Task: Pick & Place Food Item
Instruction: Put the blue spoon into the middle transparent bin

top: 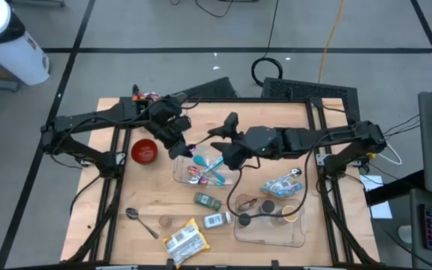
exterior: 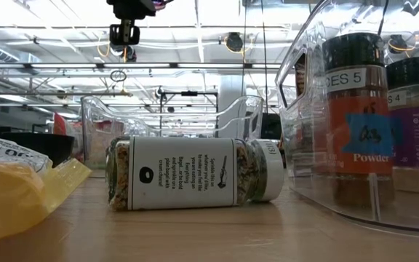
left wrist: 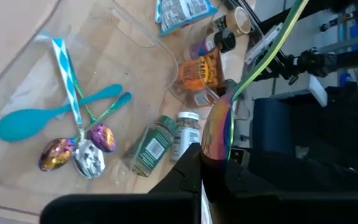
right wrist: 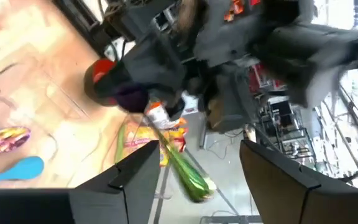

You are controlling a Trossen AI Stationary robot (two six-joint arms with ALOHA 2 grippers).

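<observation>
Over the clear tray, left jaws: my left jaws (left wrist: 211, 169) hang above the red-bowl side of the clear tray (top: 180, 174), clamped on an iridescent spoon (left wrist: 219, 127) whose green-gold handle sticks out past them.
Beside the tray, right jaws: my right jaws (top: 225, 155) hover over its far edge with the fingers (right wrist: 124, 180) apart and nothing between them, facing my left jaws and the handle.
Tray contents: a teal spoon (left wrist: 39, 118), a striped stick and more shiny spoons lie inside.
Food near the tray: a green-labelled jar (top: 207, 200) and a white-labelled jar (top: 216, 220) lie on the worktop (top: 126, 187) just off the tray's near side. A yellow packet (top: 184, 240) lies nearer the front edge, and a blue packet (top: 280, 184) lies on the side away from the red bowl (top: 144, 150).
Step in hand, as I judge it: what I carry is a utensil, not food, and it looks bound for the tray or for a pass to my right jaws; I cannot tell which.
Next move calls for: either lowering the spoon among the others before letting go, or my right jaws closing squarely on the handle before my left release.
</observation>
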